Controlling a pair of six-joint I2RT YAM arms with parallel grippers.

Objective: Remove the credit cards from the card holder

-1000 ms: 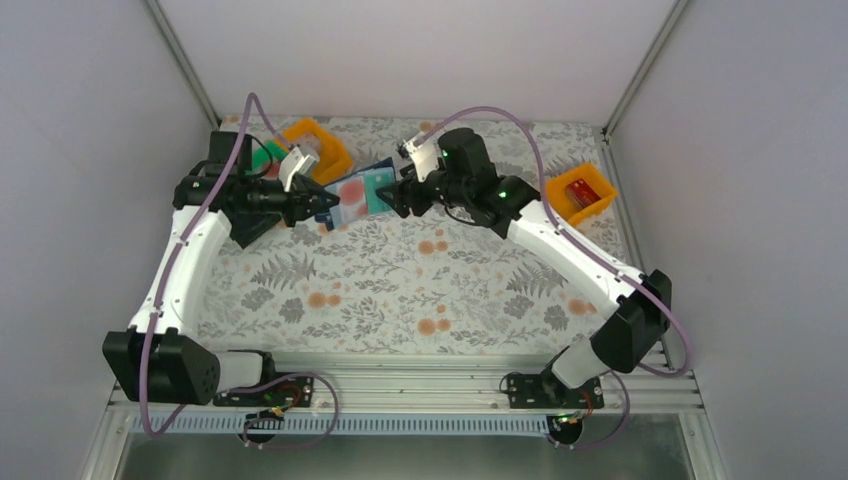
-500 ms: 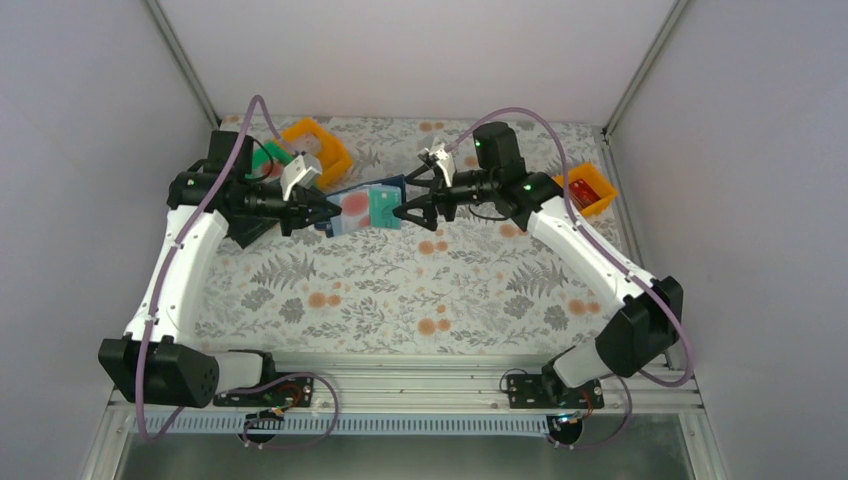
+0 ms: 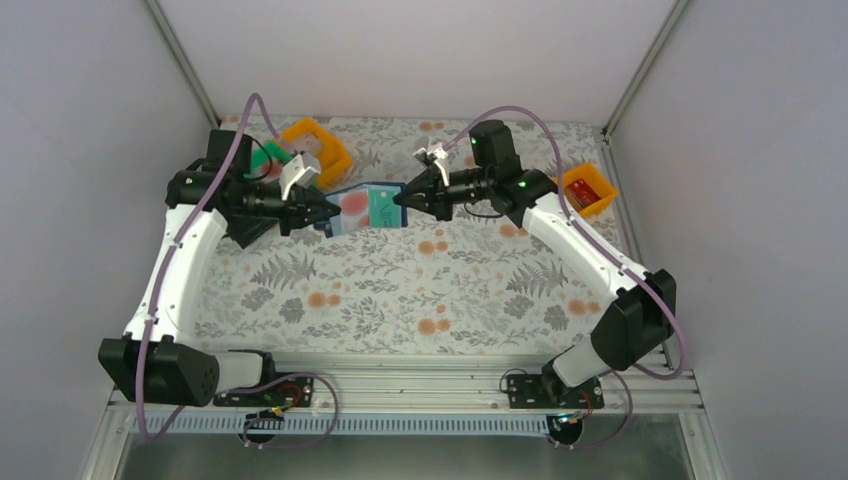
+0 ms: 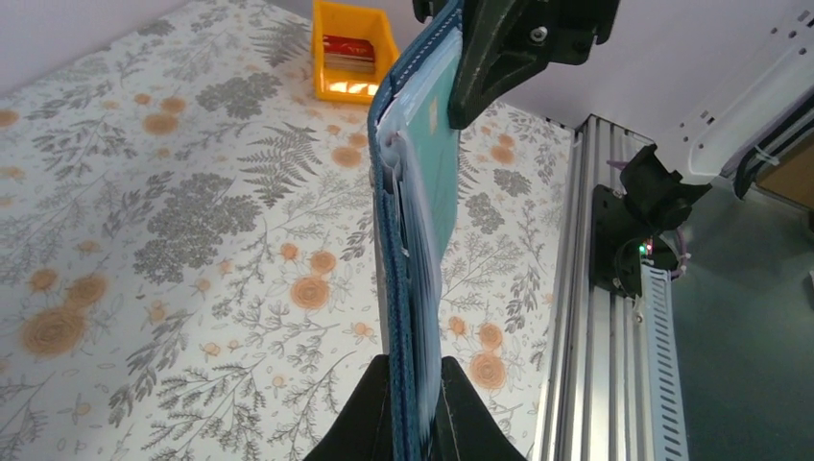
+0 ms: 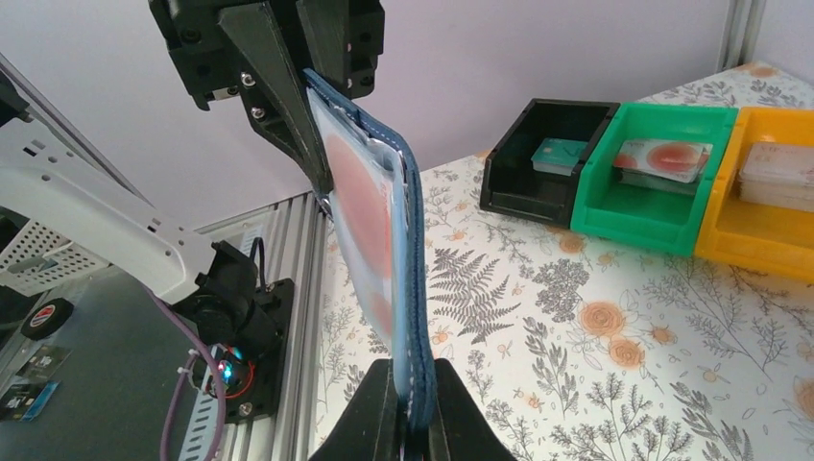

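Observation:
The card holder (image 3: 366, 190) hangs open above the table, stretched between both arms. My left gripper (image 3: 322, 212) is shut on its left edge and my right gripper (image 3: 402, 200) is shut on its right edge. Two credit cards sit in its inner pockets: a pale one with a reddish blotch (image 3: 352, 205) and a teal one (image 3: 381, 204). In the left wrist view the holder (image 4: 395, 211) stands edge-on in my left gripper (image 4: 415, 384), with the teal card (image 4: 437, 163) facing right. In the right wrist view my right gripper (image 5: 413, 389) pinches the holder's navy edge (image 5: 416, 250), and the blotched card (image 5: 360, 206) faces left.
A black bin (image 5: 547, 158), a green bin (image 5: 662, 182) and an orange bin (image 5: 768, 197) stand in a row at the back left, each holding cards. Another orange bin (image 3: 586, 193) with a red card sits at the right. The rail (image 4: 600, 317) runs along the near edge.
My right gripper was already open and drew back slightly, then shut on the holder's right edge. The left gripper kept its grip and barely moved.

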